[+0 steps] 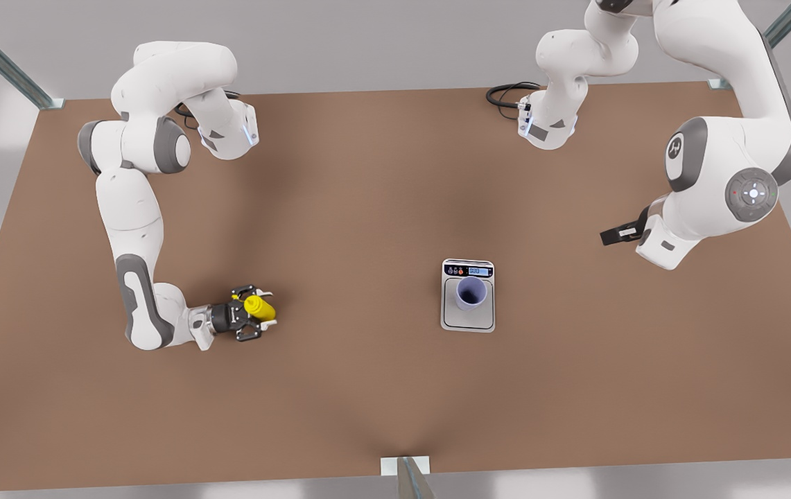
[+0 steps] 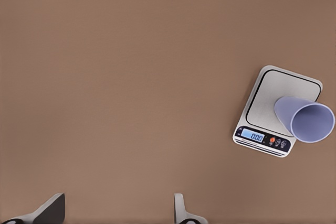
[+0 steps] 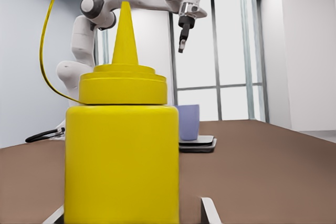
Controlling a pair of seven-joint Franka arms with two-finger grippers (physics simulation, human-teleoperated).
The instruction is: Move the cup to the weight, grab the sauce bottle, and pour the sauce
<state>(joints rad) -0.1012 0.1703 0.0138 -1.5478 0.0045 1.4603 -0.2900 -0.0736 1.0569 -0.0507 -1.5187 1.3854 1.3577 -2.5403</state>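
right gripper [image 1: 256, 313] jaws straddle small yellow squeeze bottle [image 1: 258, 307], grip unconfirmed | bottle upright on brown desk [image 1: 367, 388] | lavender-blue cup [image 1: 471, 293] on silver-grey scale [image 1: 468, 320], toward front view's right | left gripper [image 1: 609, 235] waits raised, jaws spread, empty

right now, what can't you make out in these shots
- Small yellow squeeze bottle: its base is cut off by the right wrist view's edge, as are the right gripper's open jaws around it.
- Lavender-blue tumbler: partly hidden behind the bottle in the right wrist view.
- Flat silver-grey kitchen scale: display digits are too small in the front view.
- Left gripper, raised and waiting: its open jaws are cut off by the left wrist view's edge.
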